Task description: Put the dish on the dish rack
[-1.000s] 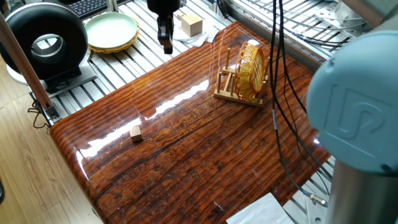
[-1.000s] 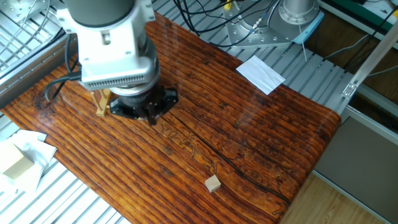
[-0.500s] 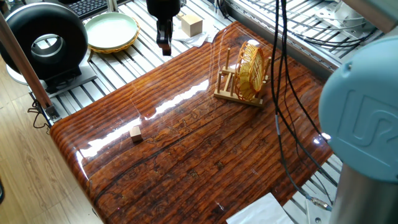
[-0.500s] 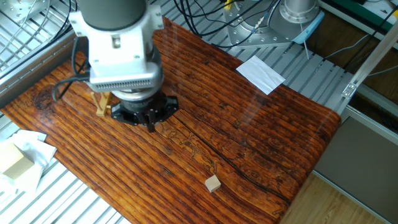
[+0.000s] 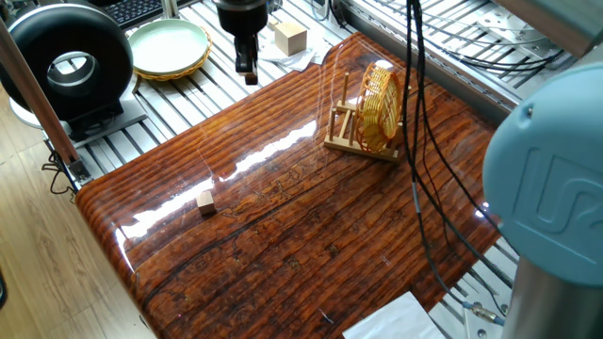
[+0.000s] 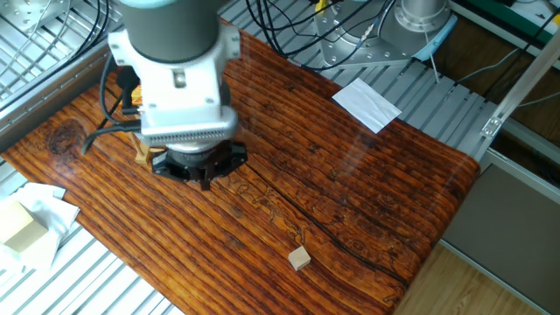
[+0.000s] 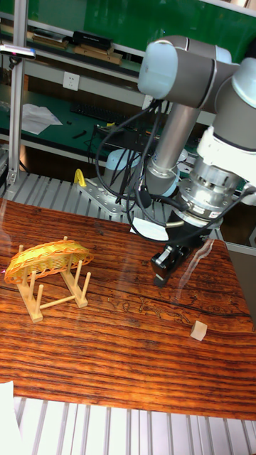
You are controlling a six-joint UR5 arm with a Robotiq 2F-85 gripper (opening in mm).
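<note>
The dish [image 7: 48, 259], a golden woven wicker oval, rests tilted across the pegs of the light-wood dish rack [image 7: 54, 293] on the left of the table. The one fixed view shows the dish [image 5: 381, 98] standing on edge in the dish rack [image 5: 356, 139] near the far side. My gripper [image 7: 163, 270] hangs over the table's middle, well to the right of the rack, its fingers together and holding nothing. It is also in the one fixed view as the gripper [image 5: 247, 62]. In the other fixed view my wrist hides most of the dish rack [image 6: 140, 150].
A small wood block [image 7: 199, 329] lies on the table near my gripper. A pale green plate [image 5: 170, 45], a wooden cube [image 5: 290, 38] and a black round device [image 5: 66, 58] sit off the table's edge. White paper [image 6: 366, 102] lies at another side.
My arm has shifted a little away from the rack. The dish and the rack have stayed where they were.
</note>
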